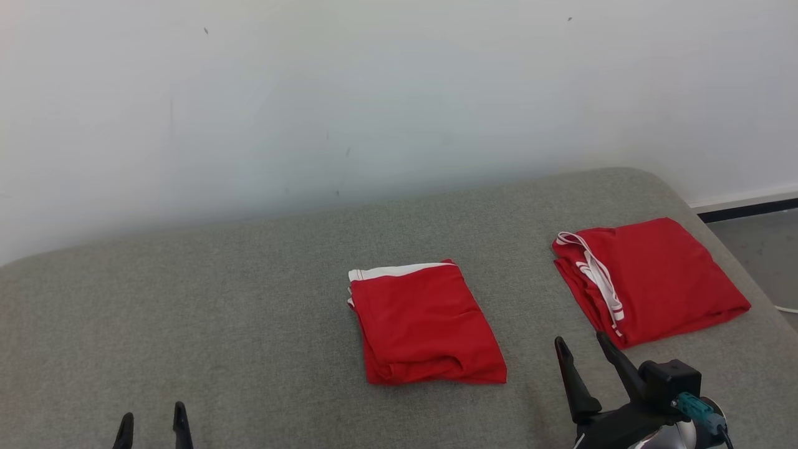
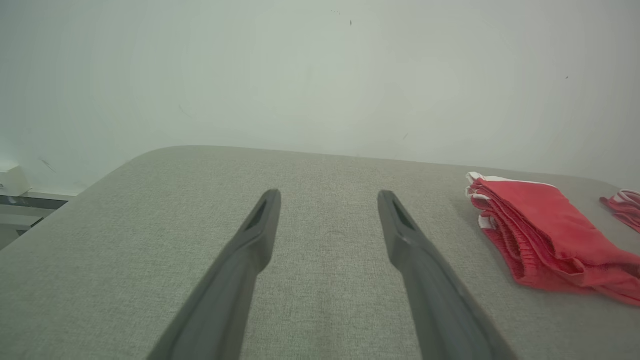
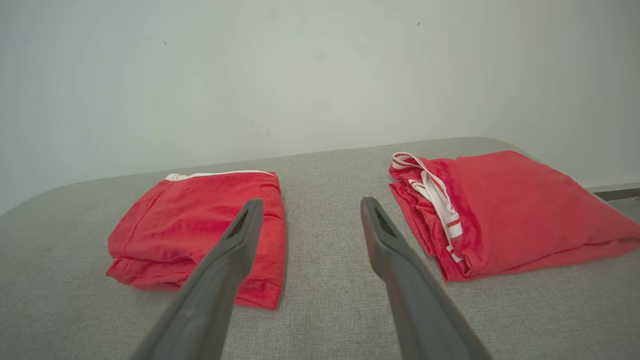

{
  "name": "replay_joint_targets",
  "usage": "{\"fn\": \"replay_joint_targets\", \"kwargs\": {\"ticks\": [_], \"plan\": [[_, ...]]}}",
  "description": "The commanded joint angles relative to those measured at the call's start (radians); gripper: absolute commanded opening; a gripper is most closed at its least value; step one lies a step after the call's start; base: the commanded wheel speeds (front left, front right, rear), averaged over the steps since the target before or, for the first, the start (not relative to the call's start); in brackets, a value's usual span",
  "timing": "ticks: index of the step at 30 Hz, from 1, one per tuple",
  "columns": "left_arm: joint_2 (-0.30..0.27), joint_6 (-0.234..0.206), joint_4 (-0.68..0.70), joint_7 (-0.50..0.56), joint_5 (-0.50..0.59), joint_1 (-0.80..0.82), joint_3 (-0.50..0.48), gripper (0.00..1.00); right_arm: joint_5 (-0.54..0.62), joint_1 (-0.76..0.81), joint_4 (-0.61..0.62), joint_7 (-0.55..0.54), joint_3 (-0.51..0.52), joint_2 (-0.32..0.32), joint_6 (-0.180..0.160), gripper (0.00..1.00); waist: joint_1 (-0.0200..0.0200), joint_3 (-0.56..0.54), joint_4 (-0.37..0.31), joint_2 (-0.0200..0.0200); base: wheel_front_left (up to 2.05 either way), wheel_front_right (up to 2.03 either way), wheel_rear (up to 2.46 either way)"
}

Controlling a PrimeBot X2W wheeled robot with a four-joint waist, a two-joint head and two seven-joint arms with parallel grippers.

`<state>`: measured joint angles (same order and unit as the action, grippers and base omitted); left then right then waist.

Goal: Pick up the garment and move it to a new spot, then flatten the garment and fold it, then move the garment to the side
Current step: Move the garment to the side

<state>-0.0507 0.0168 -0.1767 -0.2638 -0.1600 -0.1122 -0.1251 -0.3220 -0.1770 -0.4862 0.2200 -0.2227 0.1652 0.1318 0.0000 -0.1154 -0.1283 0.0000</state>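
Red folded garment lies mid-mattress, second garment by its right edge; left gripper and right gripper both spread wide, empty.

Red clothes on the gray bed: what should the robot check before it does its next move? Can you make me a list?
1. Left pincer open with nothing in it: ok.
2. Right pincer open with nothing in it: ok.
3. Middle red garment folded and lying on the gray surface: ok.
4. Right red garment folded and lying apart from the middle one: ok.
5. Bare room on the gray surface in front of the left pincer for setting something down: ok.
6. Which garment should be handled next: cannot tell.
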Motion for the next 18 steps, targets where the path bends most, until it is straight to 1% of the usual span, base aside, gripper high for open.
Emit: {"fn": "replay_joint_targets", "kwargs": {"ticks": [1, 5, 7, 12, 15, 18], "plan": [[0.000, -0.005, 0.002, 0.000, -0.003, -0.013, 0.000, 1.00, 0.004, 0.006, 0.002, 0.000, -0.003, -0.001, -0.003, 1.00, 0.0000, 0.001, 0.001, 0.0000, 0.00, 0.00, 0.00], [0.000, -0.008, 0.005, 0.000, -0.006, -0.016, 0.007, 1.00, -0.006, -0.019, -0.004, -0.018, -0.010, 0.007, -0.003, 1.00, 0.0000, 0.007, 0.007, 0.0000, 0.00, 0.00, 0.00], [0.000, -0.008, 0.007, 0.000, -0.007, -0.013, 0.014, 1.00, -0.017, -0.043, -0.014, -0.051, -0.013, 0.012, -0.003, 1.00, 0.0000, 0.011, 0.015, 0.0000, 0.00, 0.00, 0.00], [0.000, -0.010, 0.012, 0.000, -0.008, 0.010, 0.043, 1.00, -0.064, -0.144, -0.080, -0.213, -0.032, 0.037, -0.003, 1.00, 0.0000, 0.034, 0.051, 0.0000, 0.00, 0.00, 0.00], [0.000, -0.015, 0.017, 0.000, -0.010, 0.024, 0.060, 1.00, -0.088, -0.220, -0.126, -0.306, -0.059, 0.055, -0.003, 1.00, 0.0000, 0.058, 0.087, 0.0000, 0.00, 0.00, 0.00], [0.000, -0.012, 0.024, 0.000, -0.007, 0.036, 0.080, 1.00, -0.118, -0.289, -0.179, -0.374, -0.072, 0.067, -0.003, 1.00, 0.0000, 0.088, 0.127, 0.0000, 0.00, 0.00, 0.00]]}}
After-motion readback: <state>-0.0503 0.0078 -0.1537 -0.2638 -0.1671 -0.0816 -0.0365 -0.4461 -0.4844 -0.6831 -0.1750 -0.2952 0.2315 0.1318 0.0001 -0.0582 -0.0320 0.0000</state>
